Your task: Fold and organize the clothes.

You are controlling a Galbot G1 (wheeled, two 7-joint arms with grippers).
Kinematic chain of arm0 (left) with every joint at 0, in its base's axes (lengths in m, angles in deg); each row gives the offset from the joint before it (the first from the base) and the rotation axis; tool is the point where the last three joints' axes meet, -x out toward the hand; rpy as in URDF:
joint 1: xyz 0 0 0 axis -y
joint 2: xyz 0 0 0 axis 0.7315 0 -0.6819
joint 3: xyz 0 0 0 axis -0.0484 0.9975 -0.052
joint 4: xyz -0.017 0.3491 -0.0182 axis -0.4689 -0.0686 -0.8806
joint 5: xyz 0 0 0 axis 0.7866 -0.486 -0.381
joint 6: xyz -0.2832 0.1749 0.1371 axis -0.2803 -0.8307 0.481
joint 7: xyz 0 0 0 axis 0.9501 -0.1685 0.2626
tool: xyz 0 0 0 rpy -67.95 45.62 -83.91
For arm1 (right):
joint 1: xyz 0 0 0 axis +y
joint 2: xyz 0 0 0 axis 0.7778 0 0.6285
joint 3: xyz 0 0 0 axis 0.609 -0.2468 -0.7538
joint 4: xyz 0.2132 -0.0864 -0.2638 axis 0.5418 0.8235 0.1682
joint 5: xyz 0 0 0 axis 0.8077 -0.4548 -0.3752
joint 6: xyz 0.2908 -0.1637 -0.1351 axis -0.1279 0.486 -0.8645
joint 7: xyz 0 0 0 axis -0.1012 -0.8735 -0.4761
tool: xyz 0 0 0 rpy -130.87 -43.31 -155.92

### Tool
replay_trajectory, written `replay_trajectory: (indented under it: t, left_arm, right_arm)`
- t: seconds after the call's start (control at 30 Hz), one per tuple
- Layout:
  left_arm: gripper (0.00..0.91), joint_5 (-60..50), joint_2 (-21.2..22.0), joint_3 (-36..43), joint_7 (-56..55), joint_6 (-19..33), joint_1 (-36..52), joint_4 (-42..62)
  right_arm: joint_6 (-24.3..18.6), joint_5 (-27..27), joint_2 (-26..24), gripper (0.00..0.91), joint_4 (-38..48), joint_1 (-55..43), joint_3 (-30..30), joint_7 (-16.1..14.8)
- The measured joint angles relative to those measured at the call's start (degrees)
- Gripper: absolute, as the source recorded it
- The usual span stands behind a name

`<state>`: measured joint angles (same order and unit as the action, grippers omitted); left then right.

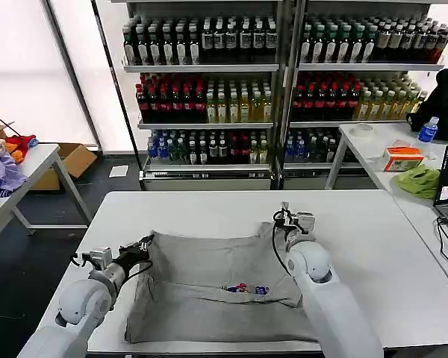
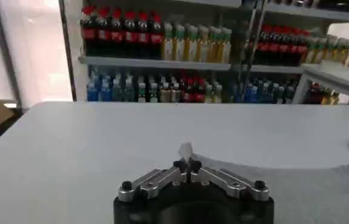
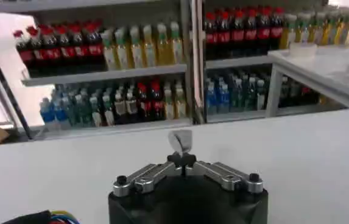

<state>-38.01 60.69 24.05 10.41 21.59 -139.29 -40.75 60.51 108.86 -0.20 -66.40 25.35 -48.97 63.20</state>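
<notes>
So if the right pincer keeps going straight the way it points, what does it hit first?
Probably nothing soon: the right pincer, shut on a corner of the grey shirt, faces bare white table. Past the far edge stand the drink shelves, though depth is hard to judge.

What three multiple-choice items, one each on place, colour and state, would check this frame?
1. Where does the shirt lie?
A. white table
B. drinks shelf
C. floor

2. What colour is the shirt?
A. red
B. light grey
C. green

3. How are the left gripper and right gripper?
A. both open, above the shirt
B. one open, one shut
C. both shut on shirt corners

Answers: 1 A, the shirt is spread on the tabletop. 2 B, the fabric is grey with a small print. 3 C, each wrist view shows closed fingertips pinching a bit of cloth.
</notes>
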Motion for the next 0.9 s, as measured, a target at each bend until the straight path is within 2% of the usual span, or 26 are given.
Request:
replay_trajectory:
  t: [0.5,0.9]
  left_arm:
    - [0.000,-2.3,0.0,-3.7,1.7,2.3,-9.5,-7.5]
    - [0.000,-5.0,0.9,-6.4,2.4,3.9,-17.8,-11.7]
  right_arm:
    - [-1.1,-0.6,-2.4,0.000,-15.9,15.6,4.8,-0.9]
    - [-2.2,1.5,-6.0,0.000,-26.6,30.2,11.2,-0.7]
